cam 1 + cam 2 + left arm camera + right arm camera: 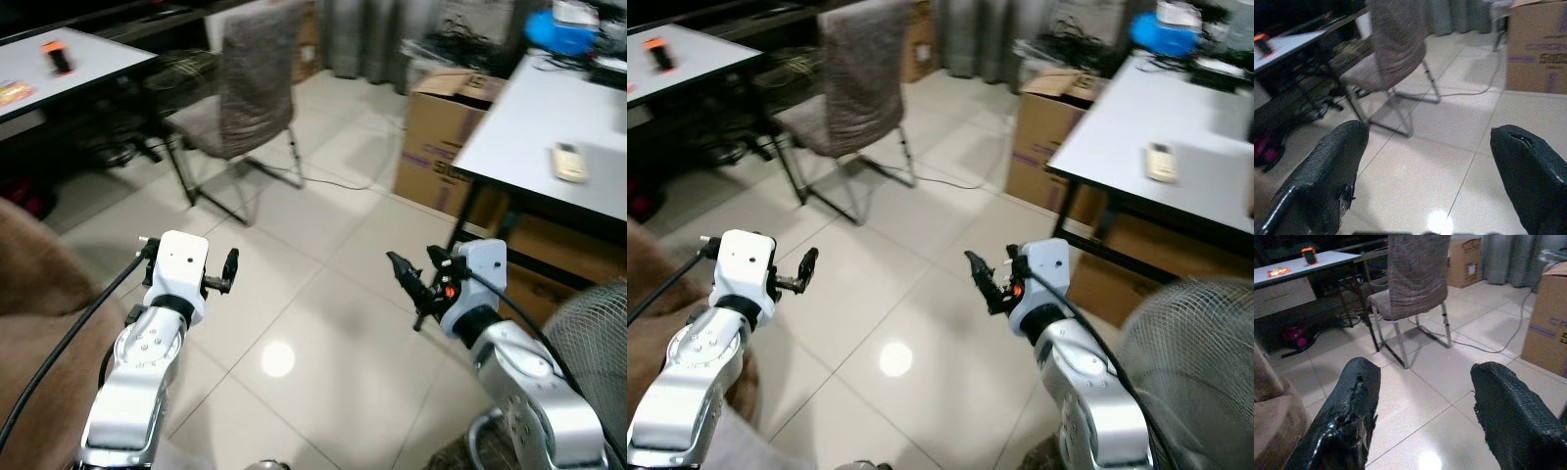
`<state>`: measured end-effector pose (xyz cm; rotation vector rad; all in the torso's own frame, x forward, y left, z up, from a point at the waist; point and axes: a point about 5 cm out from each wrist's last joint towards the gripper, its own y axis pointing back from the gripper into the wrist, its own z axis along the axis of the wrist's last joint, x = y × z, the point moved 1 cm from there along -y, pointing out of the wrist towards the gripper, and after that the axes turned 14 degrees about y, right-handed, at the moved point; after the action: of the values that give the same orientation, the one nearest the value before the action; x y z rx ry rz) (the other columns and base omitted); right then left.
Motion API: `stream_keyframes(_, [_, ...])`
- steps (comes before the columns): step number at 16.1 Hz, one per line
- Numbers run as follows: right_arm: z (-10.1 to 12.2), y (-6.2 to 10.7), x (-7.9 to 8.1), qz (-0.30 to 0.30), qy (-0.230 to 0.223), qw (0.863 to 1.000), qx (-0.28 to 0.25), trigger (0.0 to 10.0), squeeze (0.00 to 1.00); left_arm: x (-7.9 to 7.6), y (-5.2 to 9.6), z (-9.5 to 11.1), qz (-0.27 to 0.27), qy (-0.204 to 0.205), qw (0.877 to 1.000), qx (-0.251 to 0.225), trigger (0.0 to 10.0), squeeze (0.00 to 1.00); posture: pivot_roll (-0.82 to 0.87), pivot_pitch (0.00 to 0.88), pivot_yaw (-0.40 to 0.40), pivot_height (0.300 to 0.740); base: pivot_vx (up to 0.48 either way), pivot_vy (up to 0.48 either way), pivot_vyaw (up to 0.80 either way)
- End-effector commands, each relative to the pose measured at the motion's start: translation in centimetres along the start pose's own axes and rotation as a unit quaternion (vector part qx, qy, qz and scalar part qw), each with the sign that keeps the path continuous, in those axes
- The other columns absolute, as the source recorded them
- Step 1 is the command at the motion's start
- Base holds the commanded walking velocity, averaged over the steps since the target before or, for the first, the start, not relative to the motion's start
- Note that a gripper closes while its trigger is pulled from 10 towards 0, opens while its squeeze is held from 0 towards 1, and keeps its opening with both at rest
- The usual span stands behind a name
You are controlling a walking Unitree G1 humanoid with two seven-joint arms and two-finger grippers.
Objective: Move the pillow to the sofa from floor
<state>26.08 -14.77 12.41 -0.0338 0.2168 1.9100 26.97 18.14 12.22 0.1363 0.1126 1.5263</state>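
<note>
While both arms are raised over glossy white floor tiles [323, 294], the left gripper [227, 270] sits at lower left of the head views and the right gripper [409, 284] at lower right, both empty. Left wrist view: left gripper fingers [1327, 176] spread wide, nothing between them. Right wrist view: right gripper fingers [1508, 416] likewise spread, bare tile in the gap.

A grey fabric chair [245, 98] on metal legs stands upper centre. Cardboard box [441, 137] and a white table [549, 127] carrying a remote [568, 162] are at upper right; a second white table [69, 59] with an orange object [59, 57] is at upper left.

View differences: the right eye view catches a fan grille [1195, 362] at lower right more fully. The right wrist view adds a brown upholstered edge [1273, 421] at its lower left, matching the brown mass [39, 294] at the left eye view's left edge; cannot tell whether it is sofa or pillow. Pillow location: cannot be made out with certainty.
</note>
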Motion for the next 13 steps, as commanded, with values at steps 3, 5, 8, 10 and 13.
stream_keyframes(3, [-0.1, -0.5, 0.2, -0.005, 0.009, 1.000, -0.003, 10.0, 0.00, 0.8, 0.5, -0.5, 0.027, 0.014, 1.000, 0.002, 10.0, 0.00, -0.17, 0.000, 0.070, 0.740, 0.000, 0.000, 0.80])
stream_keyframes(5, [-1.1, 0.0, -0.4, -0.044, 0.052, 0.997, 0.026, 10.0, 0.71, 0.4, 0.1, -0.4, 0.016, -0.004, 1.000, 0.001, 10.0, 0.00, -0.16, 0.000, 0.074, 0.740, 0.000, 0.000, 0.80])
stream_keyframes(8, [-0.8, 0.2, -0.7, -0.080, 0.048, 0.996, 0.008, 10.0, 0.98, 0.2, 0.7, -0.5, 0.015, -0.003, 1.000, 0.003, 10.0, 0.00, -0.16, 0.000, 0.068, 0.740, 0.000, 0.000, 0.80])
stream_keyframes(10, [-0.8, 0.1, -0.3, -0.063, 0.054, 0.997, 0.000, 10.0, 1.00, 0.1, 0.9, -0.7, 0.014, -0.003, 1.000, 0.004, 10.0, 0.00, -0.14, 0.000, 0.050, 0.740, 0.000, 0.000, 0.80])
stream_keyframes(13, [-0.9, 0.1, -0.2, -0.051, 0.052, 0.997, -0.018, 10.0, 1.00, 0.3, 1.7, -0.9, 0.032, 0.003, 0.999, 0.005, 10.0, 0.00, -0.12, 0.000, 0.014, 0.740, 0.000, 0.000, 0.80])
